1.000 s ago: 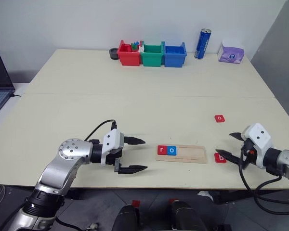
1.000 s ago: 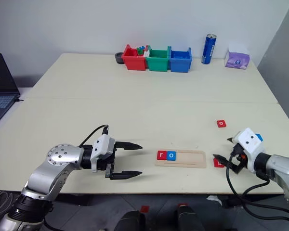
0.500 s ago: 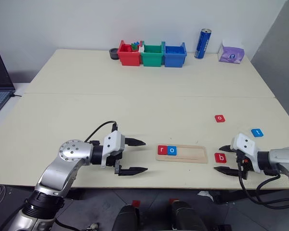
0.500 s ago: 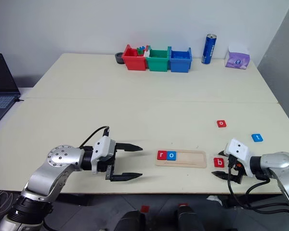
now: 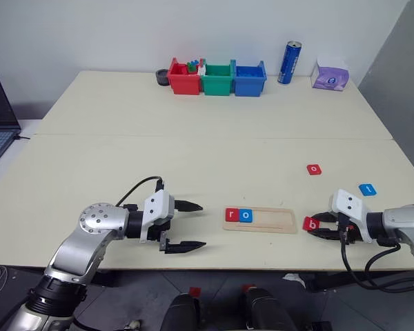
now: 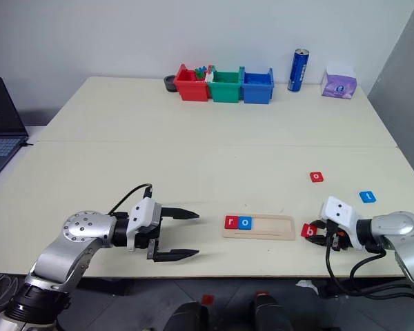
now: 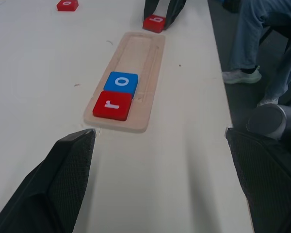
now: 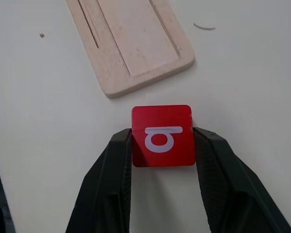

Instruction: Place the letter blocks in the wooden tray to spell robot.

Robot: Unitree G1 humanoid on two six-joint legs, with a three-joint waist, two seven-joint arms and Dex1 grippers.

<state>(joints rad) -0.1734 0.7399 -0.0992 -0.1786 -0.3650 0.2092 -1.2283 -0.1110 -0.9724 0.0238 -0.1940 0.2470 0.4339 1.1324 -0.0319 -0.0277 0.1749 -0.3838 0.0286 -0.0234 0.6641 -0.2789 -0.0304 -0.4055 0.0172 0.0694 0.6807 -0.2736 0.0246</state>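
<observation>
While the right pincer pinches the red b block low over the worktop, just off the wooden tray's right end, the left pincer hovers spread wide to the tray's left. Red r and blue o sit side by side in the groove, with red o and blue t loose farther right

The right gripper has its two black fingers pressed against opposite edges of a red letter block marked "b". Just beyond it, apart, lies the empty rounded end of the wooden tray on the pale table.
</observation>
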